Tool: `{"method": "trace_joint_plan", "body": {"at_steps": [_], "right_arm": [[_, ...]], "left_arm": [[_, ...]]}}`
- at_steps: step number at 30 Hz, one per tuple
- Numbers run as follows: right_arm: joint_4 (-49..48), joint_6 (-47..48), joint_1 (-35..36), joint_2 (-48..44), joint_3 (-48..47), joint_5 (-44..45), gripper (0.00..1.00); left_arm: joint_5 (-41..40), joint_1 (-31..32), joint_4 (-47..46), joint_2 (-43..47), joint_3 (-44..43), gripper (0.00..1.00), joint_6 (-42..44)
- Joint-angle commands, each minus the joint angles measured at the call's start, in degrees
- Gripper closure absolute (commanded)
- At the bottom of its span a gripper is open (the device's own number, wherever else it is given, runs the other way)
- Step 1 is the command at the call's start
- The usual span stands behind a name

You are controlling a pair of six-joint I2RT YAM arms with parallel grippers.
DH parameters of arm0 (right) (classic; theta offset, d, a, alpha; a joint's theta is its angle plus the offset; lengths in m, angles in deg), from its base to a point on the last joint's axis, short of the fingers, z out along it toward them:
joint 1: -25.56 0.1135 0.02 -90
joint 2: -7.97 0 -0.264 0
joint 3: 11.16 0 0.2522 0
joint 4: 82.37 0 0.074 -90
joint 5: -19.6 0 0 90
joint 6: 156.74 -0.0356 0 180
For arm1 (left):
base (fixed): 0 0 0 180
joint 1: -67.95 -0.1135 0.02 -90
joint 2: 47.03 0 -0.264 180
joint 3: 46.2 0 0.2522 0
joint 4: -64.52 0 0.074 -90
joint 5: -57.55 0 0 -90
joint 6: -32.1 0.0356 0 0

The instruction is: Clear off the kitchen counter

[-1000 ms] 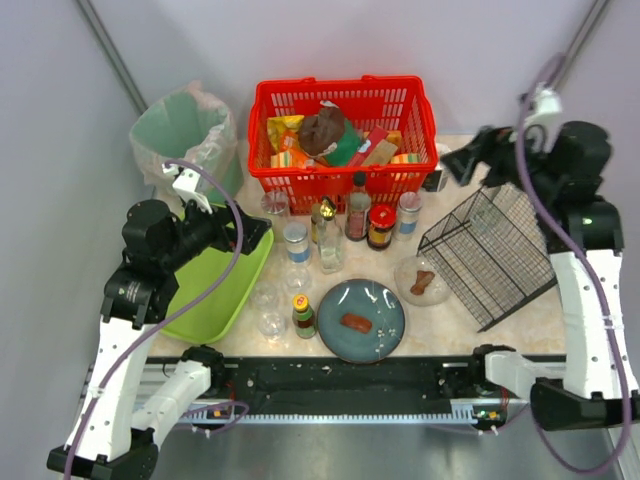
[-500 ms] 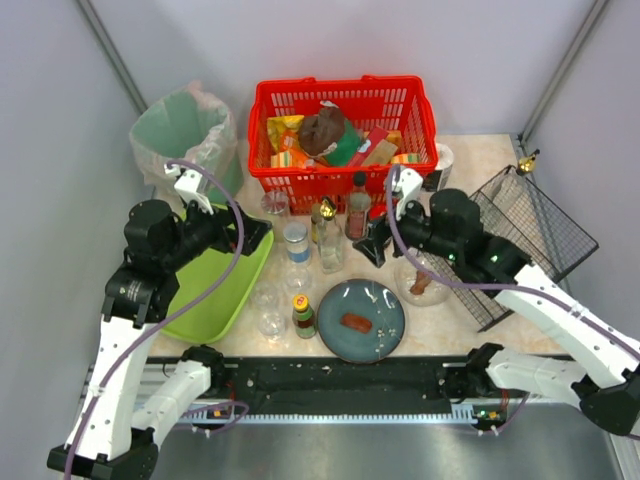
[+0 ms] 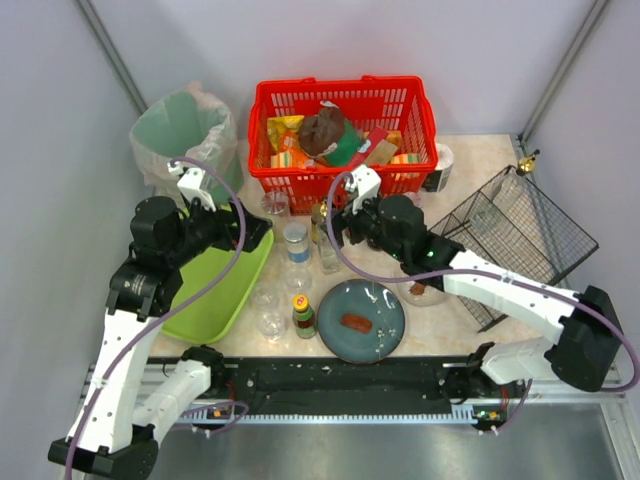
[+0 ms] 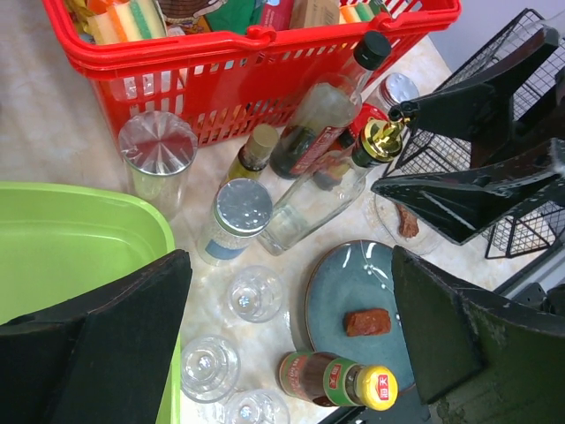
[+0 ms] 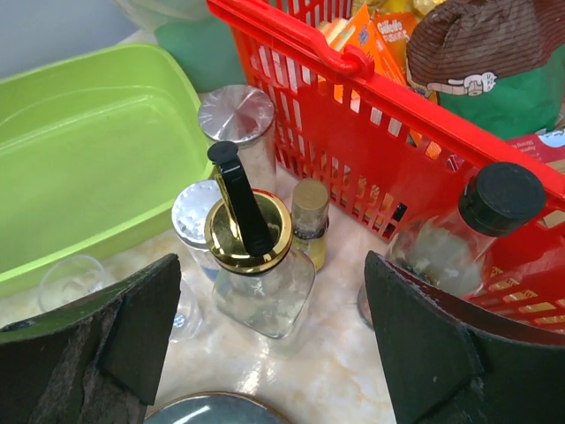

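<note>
The kitchen counter [image 3: 480, 150] is pale beige marble. On it stand several bottles and jars, among them a clear square bottle with a gold cap and black spout [image 5: 252, 238]. My right gripper [image 3: 338, 222] hovers open just above and in front of that bottle [image 3: 328, 256]; in the right wrist view the gripper [image 5: 265, 353] holds nothing. My left gripper [image 3: 260, 234] is open and empty over the far right corner of the lime-green tray [image 3: 215, 290]; in the left wrist view the gripper [image 4: 282, 336] looks down on small glasses [image 4: 252, 294] and a yellow-capped sauce bottle [image 4: 340, 382].
A red basket [image 3: 340, 84] full of packets stands at the back. A bin with a green bag [image 3: 185, 135] is back left. A black wire rack [image 3: 510, 245] is on the right. A blue plate [image 3: 385, 305] with a brown piece and a glass bowl [image 3: 420, 285] sit at the front.
My right arm has swung from the back right corner, across the wire rack, to the bottles at the centre. The left arm has barely moved.
</note>
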Motion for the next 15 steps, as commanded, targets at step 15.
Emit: {"method": "trace_joint_plan", "body": {"at_steps": [15], "right_arm": [[-12.25,-2.53,1.16,6.68,-0.38,2.68,0.46]], "left_arm": [[-3.41,-0.27,-1.28,0.65,1.25,0.02,0.56]]}}
